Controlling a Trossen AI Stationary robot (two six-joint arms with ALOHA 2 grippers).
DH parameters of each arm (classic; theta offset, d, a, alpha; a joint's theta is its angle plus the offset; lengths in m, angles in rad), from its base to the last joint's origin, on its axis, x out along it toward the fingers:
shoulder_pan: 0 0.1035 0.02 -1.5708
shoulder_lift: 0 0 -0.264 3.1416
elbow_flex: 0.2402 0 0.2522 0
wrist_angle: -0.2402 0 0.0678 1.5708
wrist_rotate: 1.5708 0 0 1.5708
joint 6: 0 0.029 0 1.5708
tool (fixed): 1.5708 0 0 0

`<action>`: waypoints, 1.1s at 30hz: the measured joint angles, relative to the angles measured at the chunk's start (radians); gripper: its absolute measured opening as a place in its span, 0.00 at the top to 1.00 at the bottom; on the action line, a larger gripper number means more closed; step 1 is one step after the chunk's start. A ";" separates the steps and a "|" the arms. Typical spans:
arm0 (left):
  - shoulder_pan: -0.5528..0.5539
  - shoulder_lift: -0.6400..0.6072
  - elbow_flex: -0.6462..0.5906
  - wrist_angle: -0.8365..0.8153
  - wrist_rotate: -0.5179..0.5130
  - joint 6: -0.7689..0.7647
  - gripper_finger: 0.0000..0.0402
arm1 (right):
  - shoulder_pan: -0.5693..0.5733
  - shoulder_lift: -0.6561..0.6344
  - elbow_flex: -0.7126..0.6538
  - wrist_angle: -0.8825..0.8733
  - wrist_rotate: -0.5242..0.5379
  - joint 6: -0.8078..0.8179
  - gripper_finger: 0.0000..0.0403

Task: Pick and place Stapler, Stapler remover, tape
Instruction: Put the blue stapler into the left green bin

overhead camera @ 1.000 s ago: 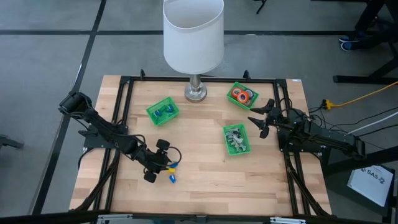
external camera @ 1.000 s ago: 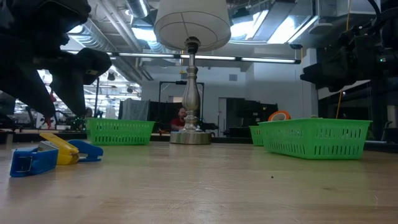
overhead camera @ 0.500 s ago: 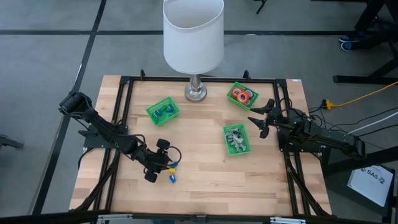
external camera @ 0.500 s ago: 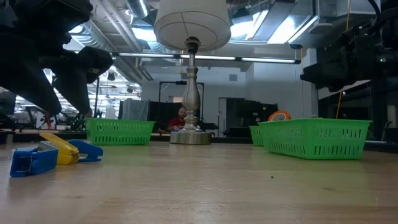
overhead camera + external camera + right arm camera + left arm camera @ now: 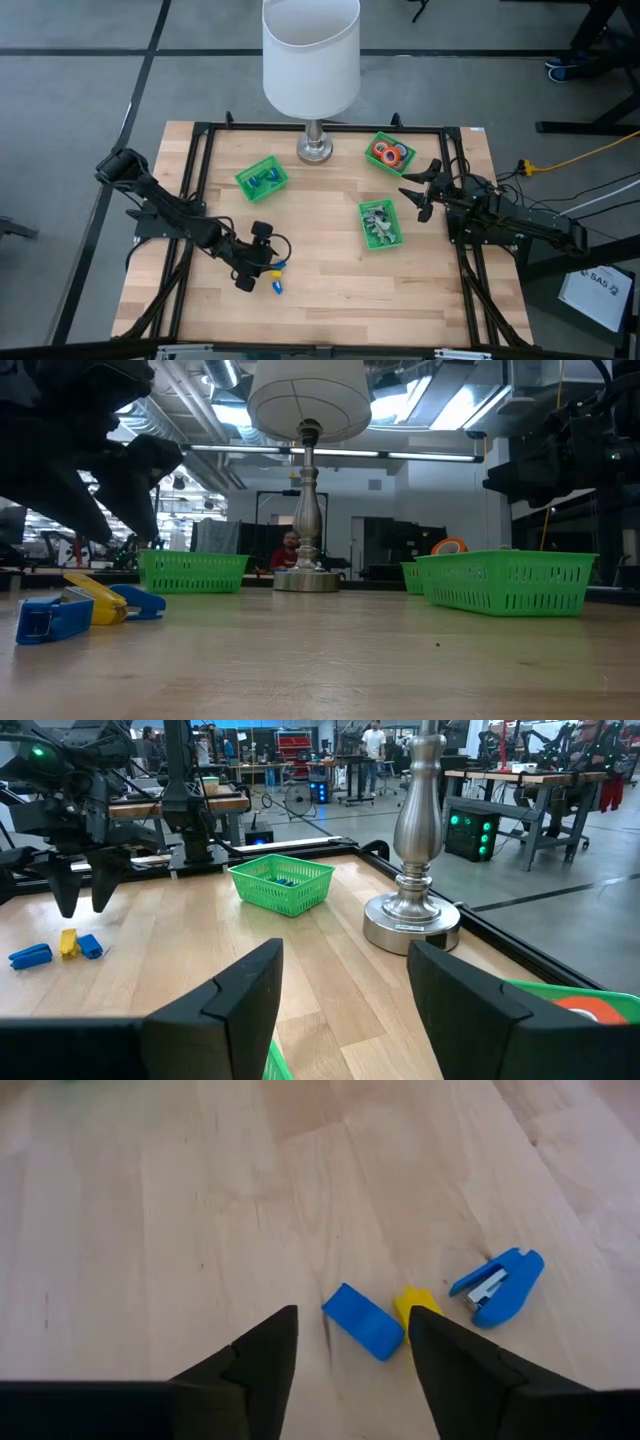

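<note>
Staplers [image 5: 362,1320] loose on table, left gripper [image 5: 345,1342] hovering part open above.
Risk: three pieces touching — closing fingers could nudge the yellow one [image 5: 413,1302] or grab two.

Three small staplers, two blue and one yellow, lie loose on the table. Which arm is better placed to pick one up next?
Probably the left. The left gripper hovers open beside the loose staplers, with the blue stapler between its fingers in its wrist view. The right gripper waits across the table.
</note>
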 joint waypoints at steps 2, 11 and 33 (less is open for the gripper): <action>0.000 0.013 0.000 0.001 0.000 -0.017 0.50 | 0.000 0.000 0.000 0.000 0.000 0.000 0.45; -0.001 0.099 0.000 0.042 0.061 -0.059 0.41 | 0.000 0.000 0.000 0.000 0.000 0.000 0.45; -0.019 0.116 0.000 0.077 -0.012 -0.124 0.44 | 0.000 0.000 0.000 0.000 0.000 0.000 0.45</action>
